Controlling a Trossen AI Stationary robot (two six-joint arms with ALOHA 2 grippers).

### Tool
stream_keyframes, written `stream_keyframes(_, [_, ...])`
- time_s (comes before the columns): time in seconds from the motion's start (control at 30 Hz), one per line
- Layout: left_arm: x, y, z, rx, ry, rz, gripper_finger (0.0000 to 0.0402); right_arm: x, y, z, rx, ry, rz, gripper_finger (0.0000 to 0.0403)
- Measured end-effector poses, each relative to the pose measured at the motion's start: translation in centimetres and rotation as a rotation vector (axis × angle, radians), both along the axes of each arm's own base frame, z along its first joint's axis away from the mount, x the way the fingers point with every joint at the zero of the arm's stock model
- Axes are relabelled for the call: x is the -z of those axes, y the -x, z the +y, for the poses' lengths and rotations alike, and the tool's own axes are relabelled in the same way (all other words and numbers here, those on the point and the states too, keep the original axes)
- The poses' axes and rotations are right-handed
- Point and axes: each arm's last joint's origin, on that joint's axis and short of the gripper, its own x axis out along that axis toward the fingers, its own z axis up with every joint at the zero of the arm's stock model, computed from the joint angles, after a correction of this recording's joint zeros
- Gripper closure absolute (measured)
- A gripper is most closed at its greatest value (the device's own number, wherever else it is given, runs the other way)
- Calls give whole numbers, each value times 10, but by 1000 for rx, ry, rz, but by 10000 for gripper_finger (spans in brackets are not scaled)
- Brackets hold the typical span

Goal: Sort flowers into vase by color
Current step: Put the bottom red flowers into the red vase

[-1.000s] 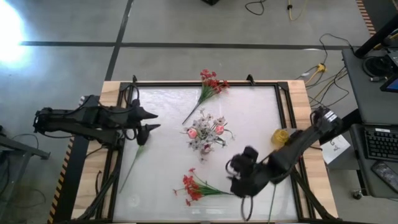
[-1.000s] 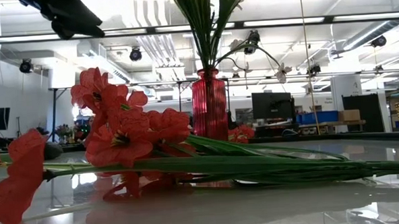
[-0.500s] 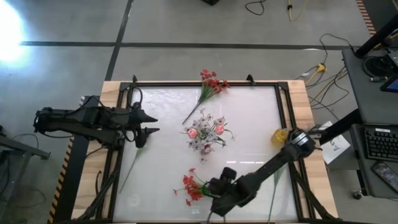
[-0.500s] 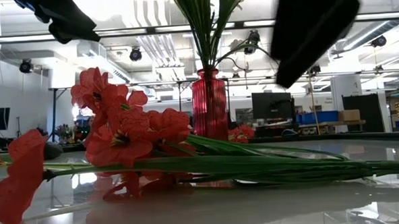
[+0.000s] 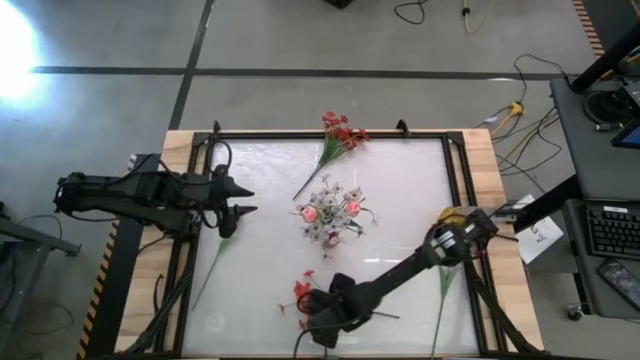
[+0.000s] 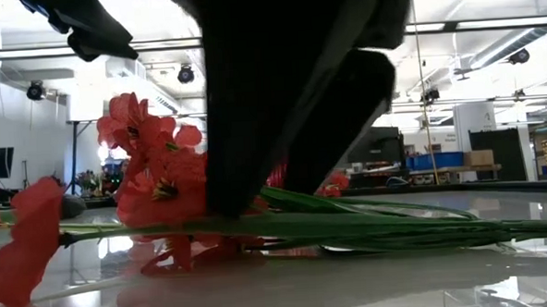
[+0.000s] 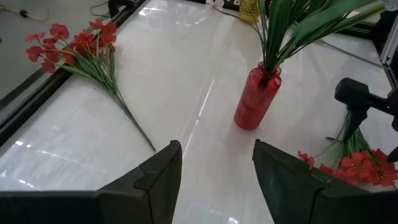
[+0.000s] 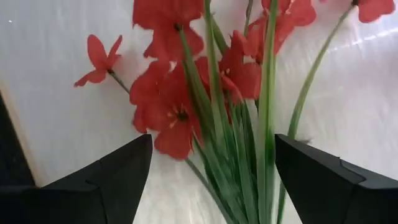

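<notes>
A red-blossom spray (image 5: 303, 297) lies flat near the table's near edge, its green stalks (image 6: 378, 228) running toward the right. My right gripper (image 5: 314, 310) hangs low over it, open. In the right wrist view its fingers stand on either side of the stalks (image 8: 214, 149) just behind the blossoms, and in the low view (image 6: 275, 186) it reaches down to them. The red vase (image 5: 330, 215) at mid-table holds white and pink flowers. A second red spray (image 5: 340, 133) lies by the far edge. My left gripper (image 5: 243, 199) waits open at the table's left. My right gripper comes slanting down from the table's right, with its fingers (image 8: 99, 180) astride the red spray's stalks. Whether the fingers touch the stalks or blossoms, I cannot tell.
A bare green stalk (image 5: 213, 258) lies near my left gripper, and another (image 5: 440, 300) by the right edge. A yellow vase (image 5: 450, 218) stands at the right, close under the right arm. The black frame (image 5: 330, 134) rims the white tabletop.
My right gripper has swept from the near right toward the table's left and near edge and has come down over the near red spray. In the low view it now stands in front of the vase. The flowers lie as they did.
</notes>
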Motion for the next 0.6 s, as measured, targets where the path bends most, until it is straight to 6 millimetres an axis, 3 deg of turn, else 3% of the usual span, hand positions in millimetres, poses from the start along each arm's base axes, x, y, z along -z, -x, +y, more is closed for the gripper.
stream_keyframes(0.33, [2, 1, -1, 10, 7, 25, 216, -3, -1, -7, 13, 38, 116, 113])
stream_keyframes(0.6, [2, 1, -1, 9, 7, 25, 216, 15, 7, -9, -30, -21, 227, 159])
